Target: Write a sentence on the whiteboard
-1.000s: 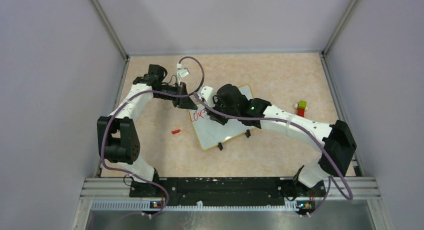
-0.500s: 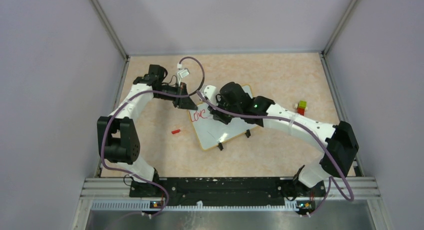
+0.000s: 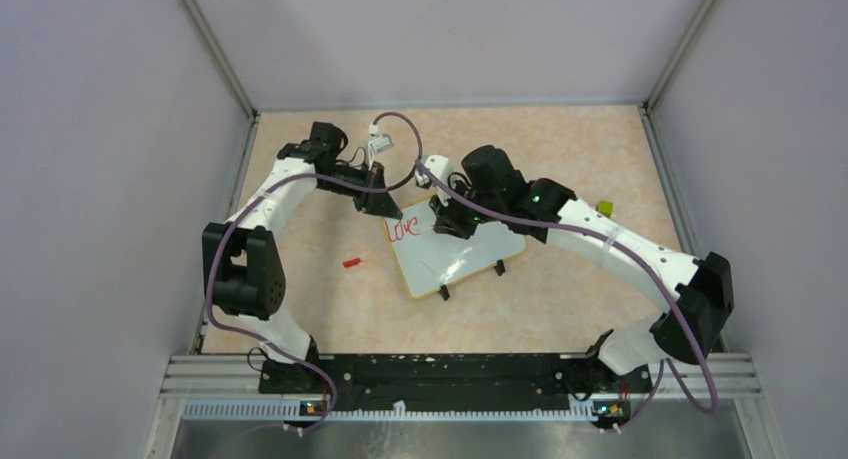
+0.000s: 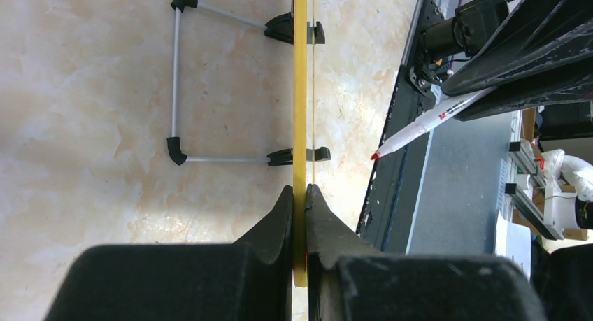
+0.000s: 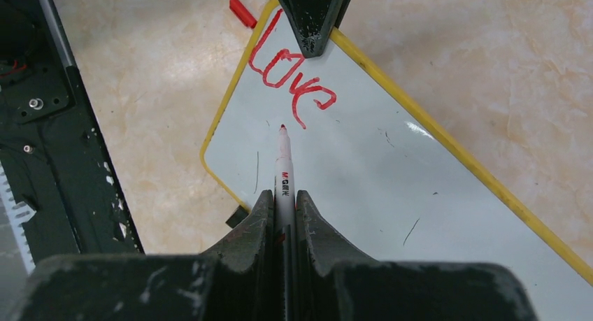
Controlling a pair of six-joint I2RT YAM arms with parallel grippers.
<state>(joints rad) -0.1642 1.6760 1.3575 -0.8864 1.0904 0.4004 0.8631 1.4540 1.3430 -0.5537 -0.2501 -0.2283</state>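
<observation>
The whiteboard (image 3: 460,254) lies tilted on the table, white with a yellow rim and black clip feet. Of the sentence, only the red word "Love" (image 3: 404,228) shows, near the board's far left corner; it also shows in the right wrist view (image 5: 290,80). My left gripper (image 3: 385,205) is shut on the board's yellow rim (image 4: 300,90) at that corner. My right gripper (image 3: 447,222) is shut on a white marker (image 5: 283,163). The marker's red tip points just below "Love". In the left wrist view the marker (image 4: 426,122) tip stands off the board's face.
A red marker cap (image 3: 351,262) lies on the table left of the board. A green block (image 3: 604,208) sits at the right, partly behind my right arm. The board's wire stand (image 4: 176,76) shows behind it. Enclosure walls ring the table; a black rail (image 3: 440,369) runs along the near edge.
Both grippers have moved right and a little farther away. The board has shifted right with my left gripper. The marker has moved from the word to just below and right of it.
</observation>
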